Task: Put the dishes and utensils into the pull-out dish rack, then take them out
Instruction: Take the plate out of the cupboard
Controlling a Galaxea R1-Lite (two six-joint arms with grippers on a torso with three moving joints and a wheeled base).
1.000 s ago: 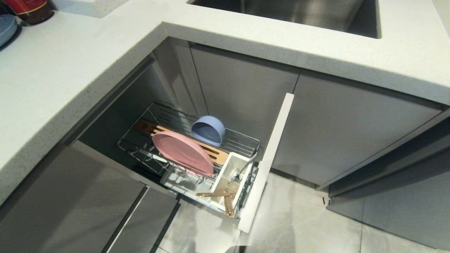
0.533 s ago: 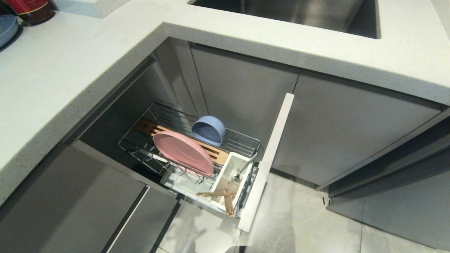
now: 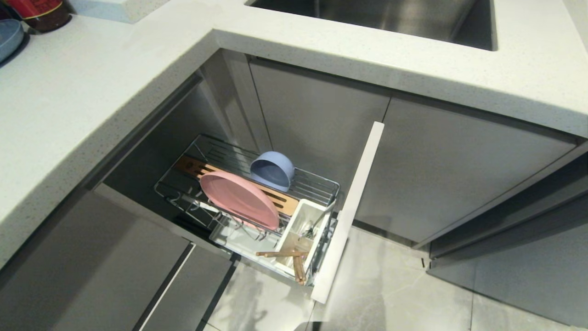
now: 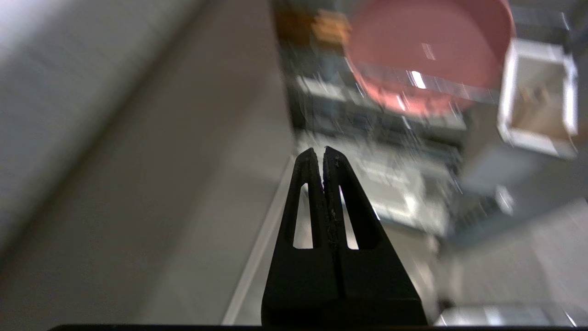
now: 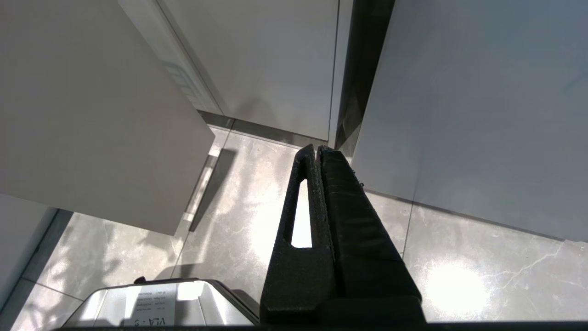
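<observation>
The pull-out dish rack (image 3: 321,184) stands drawn out below the counter, its pale front panel (image 3: 349,216) edge-on. The pink plate (image 3: 239,200) stands on edge in it, and the light-blue bowl (image 3: 272,170) lies tipped behind. Wooden chopsticks (image 3: 296,262) lie in and across the white cutlery box (image 3: 301,236); a grey spoon (image 3: 311,228) pokes up inside it. Neither arm shows in the head view. My left gripper (image 4: 320,151) is shut and empty, pointing toward the blurred pink plate (image 4: 427,55) and the cutlery box (image 4: 535,99). My right gripper (image 5: 317,149) is shut and empty, over the floor.
A white counter (image 3: 92,92) wraps round the corner, with a steel sink (image 3: 390,18) at the back. A blue-grey plate (image 3: 7,39) and a dark red jar (image 3: 41,14) sit at the far left. Grey cabinet doors (image 3: 455,170) flank the rack above a tiled floor (image 3: 395,289).
Nothing has visibly moved in the head view; the rack and its contents stay put.
</observation>
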